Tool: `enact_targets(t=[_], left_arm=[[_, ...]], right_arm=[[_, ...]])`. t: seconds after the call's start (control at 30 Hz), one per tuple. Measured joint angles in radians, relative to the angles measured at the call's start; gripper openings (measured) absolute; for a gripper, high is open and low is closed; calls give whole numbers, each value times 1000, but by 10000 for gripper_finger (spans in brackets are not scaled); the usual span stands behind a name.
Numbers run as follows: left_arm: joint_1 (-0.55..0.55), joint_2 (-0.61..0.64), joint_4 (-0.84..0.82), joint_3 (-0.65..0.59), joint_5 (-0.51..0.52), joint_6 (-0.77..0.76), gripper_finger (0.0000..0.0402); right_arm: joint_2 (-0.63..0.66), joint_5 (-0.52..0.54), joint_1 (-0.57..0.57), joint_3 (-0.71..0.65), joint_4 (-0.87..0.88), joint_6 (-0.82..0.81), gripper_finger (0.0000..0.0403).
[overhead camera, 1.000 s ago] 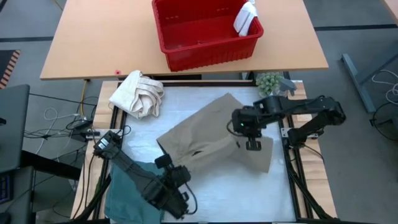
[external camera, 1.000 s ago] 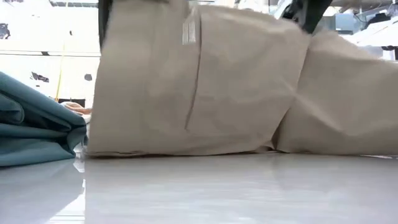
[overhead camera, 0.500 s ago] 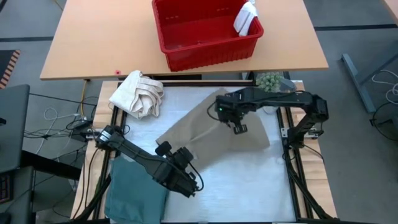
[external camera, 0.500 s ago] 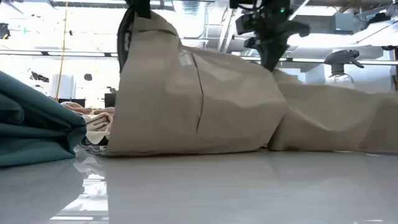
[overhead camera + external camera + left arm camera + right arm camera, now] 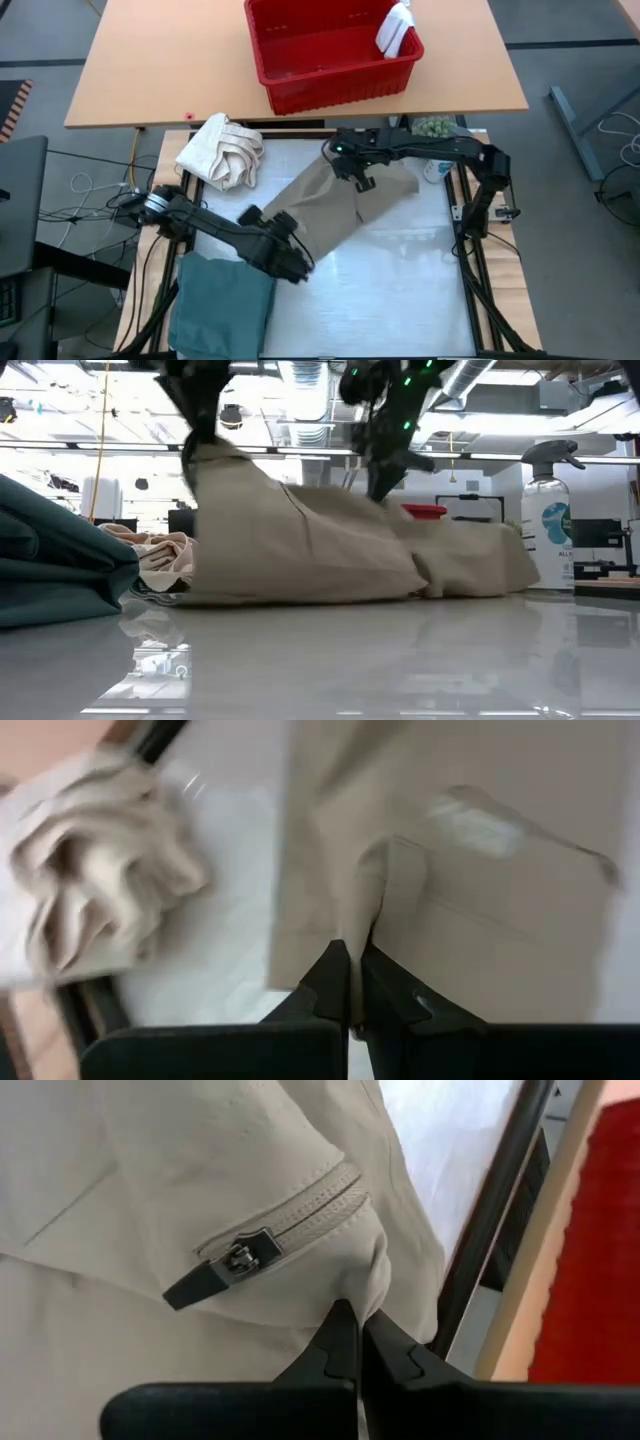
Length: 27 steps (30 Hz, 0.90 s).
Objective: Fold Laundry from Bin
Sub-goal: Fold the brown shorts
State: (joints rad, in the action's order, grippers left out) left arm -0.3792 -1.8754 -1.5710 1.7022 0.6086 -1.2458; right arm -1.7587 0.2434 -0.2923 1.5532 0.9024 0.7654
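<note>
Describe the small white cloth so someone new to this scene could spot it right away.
Find the red bin on the tan wooden table beyond the robot's white worktop. The small white cloth hangs over the bin's right corner. It is the only laundry left at the bin.

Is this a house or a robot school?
Most likely a robot lab or workshop, not a house. The bare pipes and ducts overhead, the metal-framed white table with a robot arm on each side, and loose cables on the floor beside it all suggest that.
</note>
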Motion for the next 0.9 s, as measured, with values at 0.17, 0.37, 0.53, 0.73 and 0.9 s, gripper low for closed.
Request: enact_targets(t=[0.17, 0.37, 0.53, 0.73, 0.9], left_arm=[[23, 124, 2, -198, 17, -159, 0], [25, 197, 79, -365, -23, -234, 0], [49, 197, 76, -459, -66, -309, 0], [89, 197, 72, -536, -75, -355, 0], [149, 197, 76, -587, -57, -356, 0]], right_arm=[[-105, -9, -34, 0, -89, 55, 20], [-180, -20, -65, 0, -234, 106, 20], [-212, -44, -94, 0, -360, 134, 20], [-233, -145, -147, 0, -463, 127, 20], [-282, -219, -207, 0, -479, 102, 20]])
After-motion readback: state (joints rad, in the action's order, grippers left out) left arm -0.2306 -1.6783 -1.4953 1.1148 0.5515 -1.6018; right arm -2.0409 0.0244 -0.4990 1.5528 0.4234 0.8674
